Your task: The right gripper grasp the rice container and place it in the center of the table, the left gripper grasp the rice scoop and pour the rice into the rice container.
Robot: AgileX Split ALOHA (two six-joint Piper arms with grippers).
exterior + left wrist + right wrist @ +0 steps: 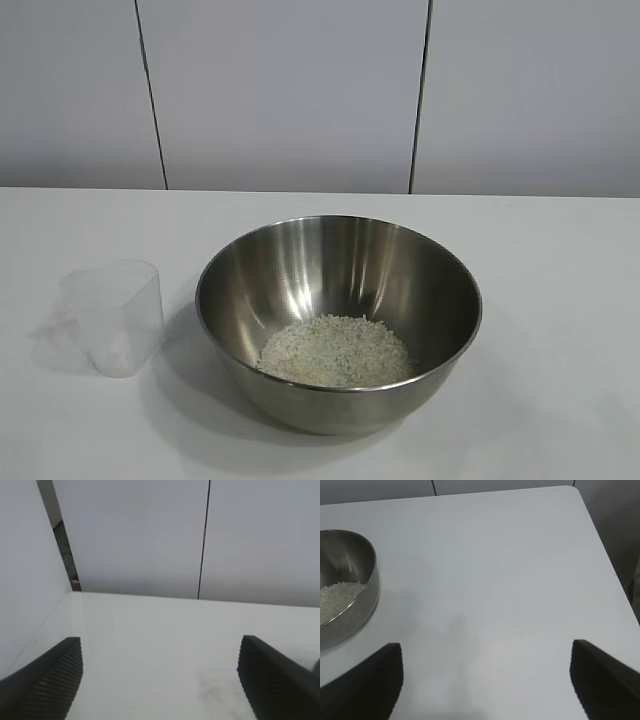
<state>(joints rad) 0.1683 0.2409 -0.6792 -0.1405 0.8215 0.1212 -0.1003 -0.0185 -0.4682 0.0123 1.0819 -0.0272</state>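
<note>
Holding rice (337,351), rice container (338,300) mid-table, rice scoop (112,315) beside, both grippers wide open, empty.

The rice container (338,300) is polished stainless steel — glossy, with soft brushed streaks of reflection down its inner wall. The rice (336,352) inside is a matt, grainy white heap. The rice scoop (112,316) is translucent plastic, smooth and slightly frosted. The table (560,300) is a smooth white surface with a faint sheen. Behind it, the wall panels (285,90) look smooth and matt. The left gripper (160,680) has matt black fingers (50,680) with a fine ribbed texture — those of the right gripper (487,680) look equally matt.
</note>
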